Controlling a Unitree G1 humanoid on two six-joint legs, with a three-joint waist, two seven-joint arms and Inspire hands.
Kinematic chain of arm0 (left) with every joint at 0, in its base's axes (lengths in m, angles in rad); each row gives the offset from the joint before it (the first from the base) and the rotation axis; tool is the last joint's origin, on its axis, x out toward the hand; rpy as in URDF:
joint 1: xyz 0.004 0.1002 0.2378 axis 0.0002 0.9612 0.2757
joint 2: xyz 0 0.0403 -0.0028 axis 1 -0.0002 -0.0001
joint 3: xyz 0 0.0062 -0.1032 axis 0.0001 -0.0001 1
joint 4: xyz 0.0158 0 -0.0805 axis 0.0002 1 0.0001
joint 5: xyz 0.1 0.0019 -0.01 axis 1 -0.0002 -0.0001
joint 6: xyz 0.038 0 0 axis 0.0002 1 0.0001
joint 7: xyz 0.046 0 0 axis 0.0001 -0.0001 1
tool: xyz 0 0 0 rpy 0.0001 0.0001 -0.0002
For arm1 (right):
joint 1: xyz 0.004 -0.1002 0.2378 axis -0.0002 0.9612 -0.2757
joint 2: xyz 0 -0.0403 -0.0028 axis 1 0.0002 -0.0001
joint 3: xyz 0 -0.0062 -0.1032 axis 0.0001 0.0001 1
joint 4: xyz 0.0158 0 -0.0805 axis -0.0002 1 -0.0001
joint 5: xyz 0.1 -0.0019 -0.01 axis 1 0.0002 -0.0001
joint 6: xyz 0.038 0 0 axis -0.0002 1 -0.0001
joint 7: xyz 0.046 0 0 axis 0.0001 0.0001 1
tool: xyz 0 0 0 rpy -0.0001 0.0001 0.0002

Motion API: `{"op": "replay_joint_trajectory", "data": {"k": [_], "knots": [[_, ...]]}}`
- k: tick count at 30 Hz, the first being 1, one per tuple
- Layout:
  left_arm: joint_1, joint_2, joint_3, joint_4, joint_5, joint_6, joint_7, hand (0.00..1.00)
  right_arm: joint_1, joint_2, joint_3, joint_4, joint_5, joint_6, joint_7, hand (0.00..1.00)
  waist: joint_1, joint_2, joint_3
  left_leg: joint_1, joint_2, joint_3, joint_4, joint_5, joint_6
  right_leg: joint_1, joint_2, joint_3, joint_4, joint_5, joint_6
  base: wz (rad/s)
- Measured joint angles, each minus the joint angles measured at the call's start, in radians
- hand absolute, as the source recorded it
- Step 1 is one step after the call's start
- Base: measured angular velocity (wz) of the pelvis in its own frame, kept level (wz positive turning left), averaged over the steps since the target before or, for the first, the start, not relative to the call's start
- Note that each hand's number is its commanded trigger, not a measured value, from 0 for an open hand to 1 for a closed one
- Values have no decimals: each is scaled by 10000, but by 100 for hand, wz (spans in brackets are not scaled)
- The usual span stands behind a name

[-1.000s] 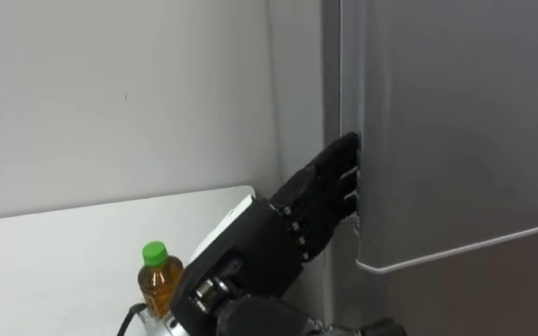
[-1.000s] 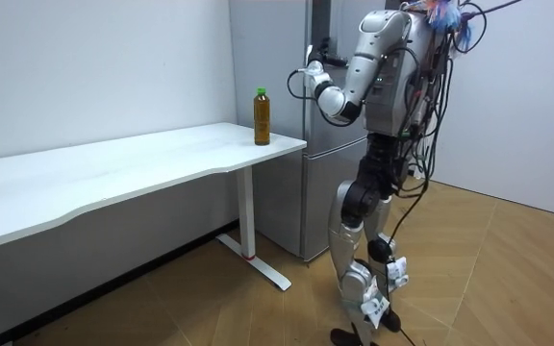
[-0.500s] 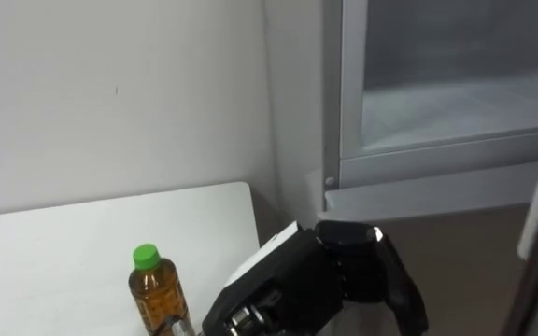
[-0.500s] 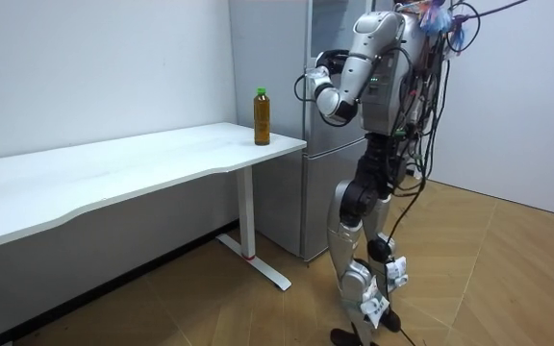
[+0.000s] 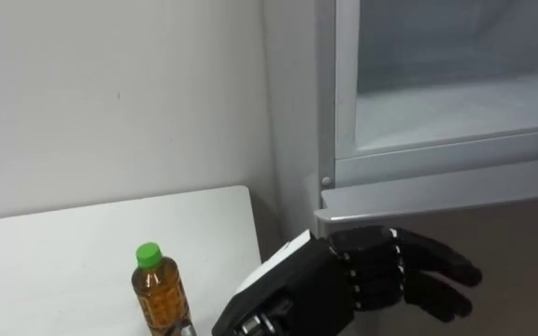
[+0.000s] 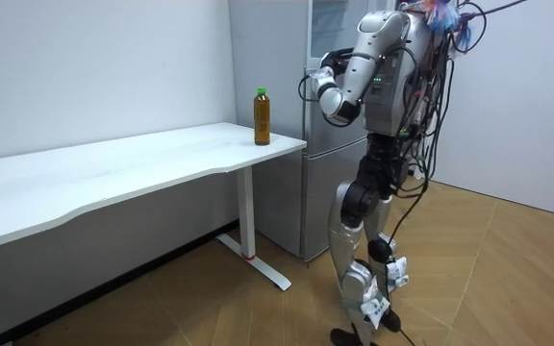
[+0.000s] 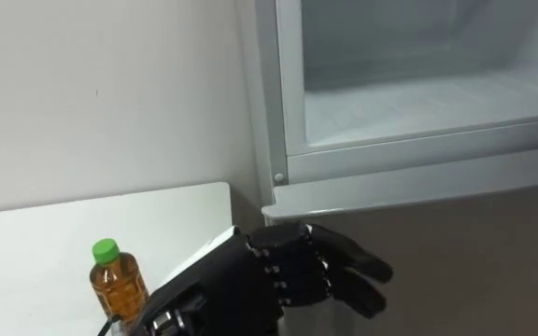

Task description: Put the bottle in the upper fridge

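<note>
**A:** Where's your bottle, and is the hand free?

**B:** The bottle [image 5: 160,294] of amber drink stands upright on the white table [image 5: 63,252], at its right end, close to the fridge. Your left hand [image 5: 372,275] hangs to the right of it, in front of the lower fridge door [image 5: 521,233], fingers loosely stretched out, nothing in it. The upper fridge compartment [image 5: 456,103] is open just above.

**A:** Tips for the grab?

**B:** It looks like thin plastic and nearly full, so expect some weight and smooth sides. I'd wrap round mid-body, below the green cap [image 5: 148,253], snug but not crushing.
</note>
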Motion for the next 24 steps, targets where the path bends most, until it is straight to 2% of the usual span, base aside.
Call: {"op": "replay_joint_trajectory", "data": {"k": [6, 13, 16, 20, 24], "knots": [[0, 32, 0, 0, 16, 0, -72, 0, -24, 50, -6, 1, 1, 0, 9, 0, -3, -81, 50, -33, 0, 21, -11, -1, -1, -8, 7, 13, -57, 0, 0, 0], [2, 111, 1, -1, 89, 81, -104, 0, -35, 75, -34, 53, 17, 9, 207, 0, -59, -140, 19, -46, 9, 228, -11, -1, -2, -56, 20, 214, -148, 2, -2, -9], [1, 113, 2, -2, 87, 128, -143, 0, 17, 82, -109, 82, 273, 36, 244, 0, -198, -126, -2, -41, 15, 262, -11, -1, -2, -90, 22, 297, -135, 10, -10, -10], [0, 106, 10, -2, 82, 135, -221, 0, 8, 79, -135, 82, 452, 152, 270, 0, -260, -99, -32, -28, 105, 763, -9, -2, -3, -255, 56, 576, 7, 21, -24, -24], [-1, 56, 9, -3, 82, 136, -234, 0, 0, 80, -170, 66, 437, 215, 270, 0, -318, -99, -40, 61, 165, 1060, -14, -4, -7, -325, 105, 842, 27, 57, -60, -23]]}}
